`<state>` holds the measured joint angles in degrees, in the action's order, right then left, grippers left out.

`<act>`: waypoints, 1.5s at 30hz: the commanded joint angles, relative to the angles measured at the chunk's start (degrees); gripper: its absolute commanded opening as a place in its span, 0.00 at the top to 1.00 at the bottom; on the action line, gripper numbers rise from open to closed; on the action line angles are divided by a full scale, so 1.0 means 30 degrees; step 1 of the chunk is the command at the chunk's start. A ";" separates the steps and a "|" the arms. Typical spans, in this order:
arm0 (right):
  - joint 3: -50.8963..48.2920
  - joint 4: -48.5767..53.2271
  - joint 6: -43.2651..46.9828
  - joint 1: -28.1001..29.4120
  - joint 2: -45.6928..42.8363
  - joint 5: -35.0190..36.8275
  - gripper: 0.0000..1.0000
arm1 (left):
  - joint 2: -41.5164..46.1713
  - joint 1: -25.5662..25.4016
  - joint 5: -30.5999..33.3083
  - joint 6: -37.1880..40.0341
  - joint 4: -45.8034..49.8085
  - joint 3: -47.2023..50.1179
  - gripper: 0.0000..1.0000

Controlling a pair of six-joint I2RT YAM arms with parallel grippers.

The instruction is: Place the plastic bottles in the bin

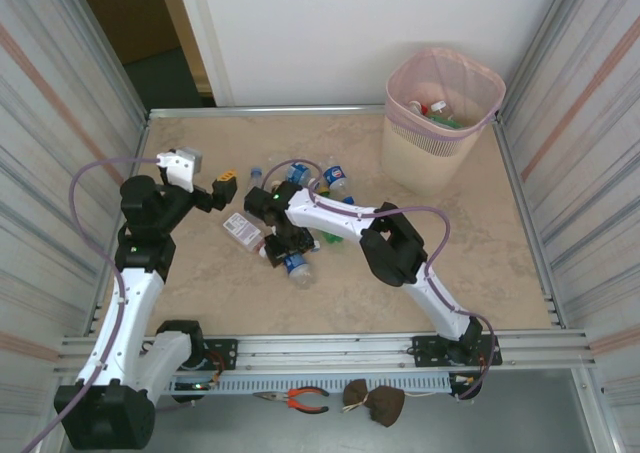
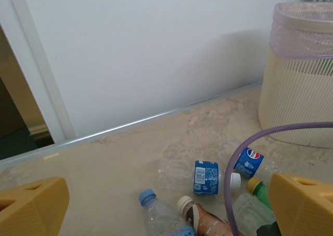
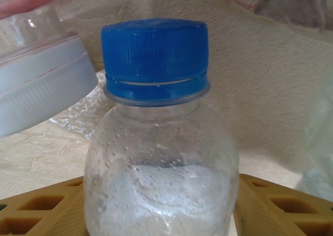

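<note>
Several plastic bottles [image 1: 335,181] lie in a heap at mid-table. My right gripper [image 1: 288,245] reaches left into the heap and is part open around a clear bottle with a blue cap [image 3: 156,59]; the yellow fingers [image 3: 281,207] are at its sides. My left gripper [image 1: 228,181] hovers left of the heap, open and empty, its yellow fingers [image 2: 31,207] wide apart. Below it lie a blue-labelled clear bottle [image 2: 195,176], a Pepsi-labelled one [image 2: 248,160] and a brown one [image 2: 205,220]. The pale pink bin [image 1: 440,133] stands at the far right with bottles [image 1: 432,111] inside.
A pink-labelled bottle [image 1: 243,230] lies apart at the heap's left. A purple cable [image 2: 234,184] loops over the bottles. Striped curtains close both sides, a white wall the back. Pliers [image 1: 300,400] lie below the front rail [image 1: 330,348].
</note>
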<state>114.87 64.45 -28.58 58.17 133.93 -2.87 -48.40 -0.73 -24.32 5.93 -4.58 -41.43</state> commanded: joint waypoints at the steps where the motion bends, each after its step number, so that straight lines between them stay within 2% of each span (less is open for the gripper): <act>1: -0.0087 0.0194 -0.0560 0.0125 0.0441 -0.0045 0.36 | 0.0380 0.0111 0.0085 -0.0213 -0.0671 0.0303 0.01; 15: -0.0061 0.0370 -0.0703 0.0121 -0.0338 0.0044 0.43 | 0.0336 0.0212 -0.0064 -0.0337 -0.0816 0.0302 0.01; 29: -0.0116 0.0769 -0.1147 0.0209 -0.2864 -0.0063 0.45 | 0.0081 0.0237 -0.0552 -0.0423 -0.0949 0.0274 0.01; 37: -0.0229 0.0784 -0.1313 -0.0096 -0.4335 -0.0228 0.45 | -0.0261 0.0228 -0.2371 -0.0571 -0.1539 0.0302 0.01; 45: -0.1304 0.0261 -0.1461 -0.1342 -0.6481 -0.0355 0.45 | -0.0834 0.0201 -0.5114 -0.1113 -0.2592 0.0298 0.01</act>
<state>112.16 64.69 -31.42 55.92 118.93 -3.51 -50.46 -0.69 -34.46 4.01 -8.99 -41.28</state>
